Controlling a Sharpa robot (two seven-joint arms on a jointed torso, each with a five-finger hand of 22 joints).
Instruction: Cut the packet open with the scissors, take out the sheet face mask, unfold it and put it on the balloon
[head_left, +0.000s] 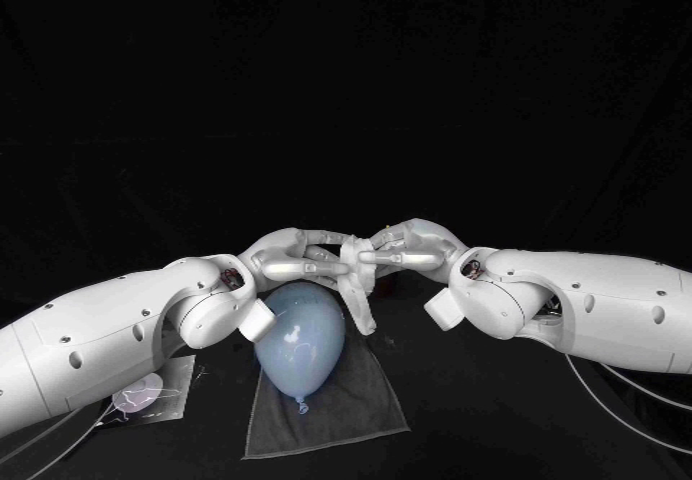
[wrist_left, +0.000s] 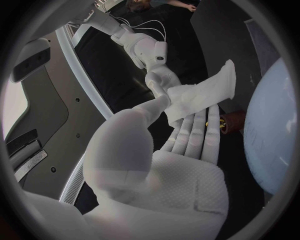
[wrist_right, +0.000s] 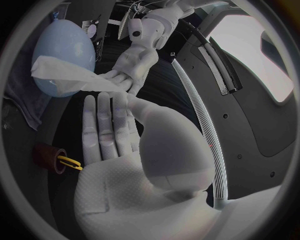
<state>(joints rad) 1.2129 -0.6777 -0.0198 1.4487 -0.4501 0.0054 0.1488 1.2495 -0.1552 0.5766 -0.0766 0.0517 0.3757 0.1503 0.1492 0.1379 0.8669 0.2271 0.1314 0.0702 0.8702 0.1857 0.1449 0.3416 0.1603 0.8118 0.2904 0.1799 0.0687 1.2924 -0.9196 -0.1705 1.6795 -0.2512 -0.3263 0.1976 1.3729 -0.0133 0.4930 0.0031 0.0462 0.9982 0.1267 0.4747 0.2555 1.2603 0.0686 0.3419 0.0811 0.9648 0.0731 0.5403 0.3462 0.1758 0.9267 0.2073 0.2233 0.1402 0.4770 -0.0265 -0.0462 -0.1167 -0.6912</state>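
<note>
The left hand (head_left: 296, 258) and right hand (head_left: 411, 250) both pinch the folded sheet face mask (head_left: 358, 300) in their fingers. It hangs beside the far end of the balloon (head_left: 300, 340) — knot toward the robot.

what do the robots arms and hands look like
The left arm and right arm are bulky, rounded white shells dotted with small dark holes. The left hand and right hand are white, with slim fingers and a finely dotted pale palm pad. Thin white cables trail under the right arm.
</note>
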